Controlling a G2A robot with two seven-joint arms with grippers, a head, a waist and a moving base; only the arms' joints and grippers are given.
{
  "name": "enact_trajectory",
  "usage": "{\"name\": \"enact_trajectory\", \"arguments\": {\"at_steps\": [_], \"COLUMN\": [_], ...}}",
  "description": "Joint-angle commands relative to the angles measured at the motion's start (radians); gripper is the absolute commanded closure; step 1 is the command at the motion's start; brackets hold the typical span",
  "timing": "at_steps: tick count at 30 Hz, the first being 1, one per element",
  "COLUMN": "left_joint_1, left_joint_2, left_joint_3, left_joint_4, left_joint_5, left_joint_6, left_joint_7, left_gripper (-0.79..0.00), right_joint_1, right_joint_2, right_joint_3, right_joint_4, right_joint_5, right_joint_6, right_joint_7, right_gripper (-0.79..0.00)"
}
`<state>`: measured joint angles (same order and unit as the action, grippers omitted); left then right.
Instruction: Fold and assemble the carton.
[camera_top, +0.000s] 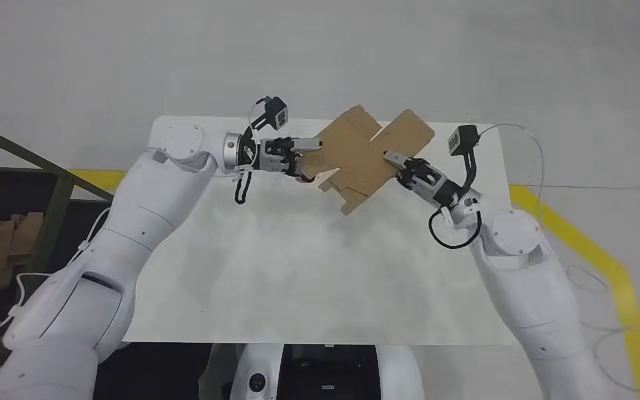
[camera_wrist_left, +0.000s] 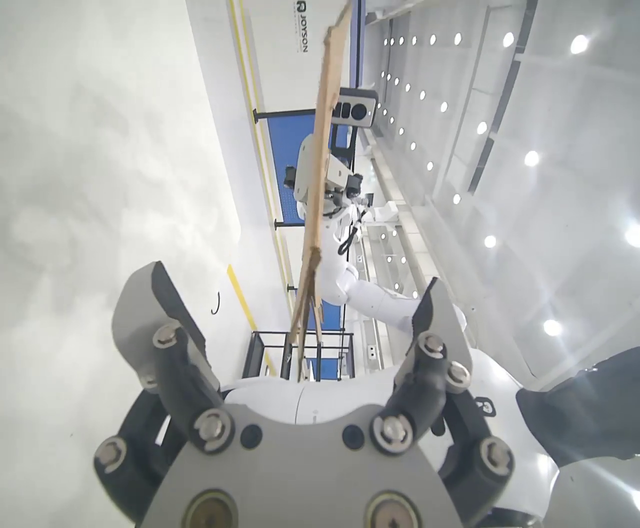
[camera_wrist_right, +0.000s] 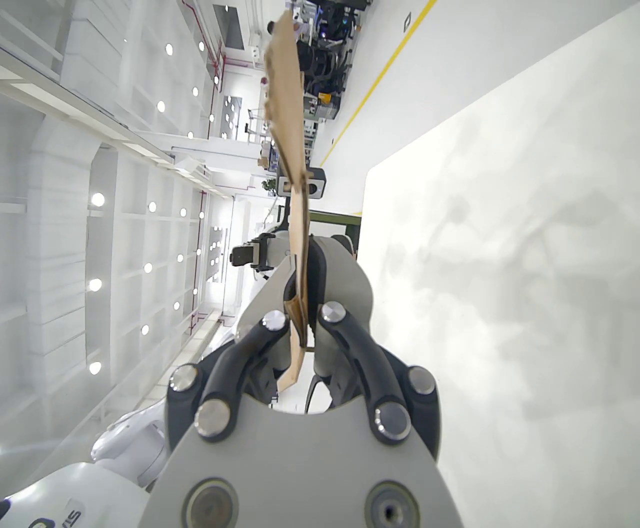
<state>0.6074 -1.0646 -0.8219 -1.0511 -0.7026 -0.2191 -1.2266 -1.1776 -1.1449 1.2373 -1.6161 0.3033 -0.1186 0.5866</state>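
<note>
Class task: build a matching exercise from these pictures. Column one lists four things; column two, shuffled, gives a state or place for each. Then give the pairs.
Column one:
1. carton
2. left gripper
3. right gripper
4. table

Column two:
A. open, one finger either side of the carton's edge
B. white, beneath both arms
C. clamped on the carton
D. brown, held up off the table

Pairs: 1-D, 2-A, 3-C, 4-B
</note>
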Motion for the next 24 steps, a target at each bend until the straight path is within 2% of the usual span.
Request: {"name": "enact_trajectory", "arguments": {"at_steps": [1,7,11,24], "left_joint_1": [0.013,0.048,0.057,0.053], "left_joint_2": [-0.003,-0.012,-0.02,-0.048], "left_joint_3": [-0.007,-0.034,-0.038,-0.048], "left_joint_4": [-0.007,-0.023,-0.038,-0.02], "left_joint_5": [-0.01,-0.051,-0.066,-0.045], "left_joint_6": [-0.012,-0.046,-0.045,-0.067], "left_joint_7": [0.037,0.116,0.13,0.207], "left_gripper": [-0.785,-0.785,-0.785,-0.785], "right_joint_1": [-0.008,-0.021,-0.022,-0.02], "right_joint_2": [-0.003,-0.012,-0.018,-0.031], "right_joint_3": [-0.005,-0.017,-0.027,-0.038], "right_joint_4": [-0.015,-0.042,-0.048,-0.039], "right_joint_5": [-0.005,-0.019,-0.026,-0.032], "right_joint_6": [0.002,0.002,0.007,0.01], "right_joint_7": [-0.049,-0.145,-0.181,-0.23], "right_gripper": [0.0,0.0,0.0,0.0]}}
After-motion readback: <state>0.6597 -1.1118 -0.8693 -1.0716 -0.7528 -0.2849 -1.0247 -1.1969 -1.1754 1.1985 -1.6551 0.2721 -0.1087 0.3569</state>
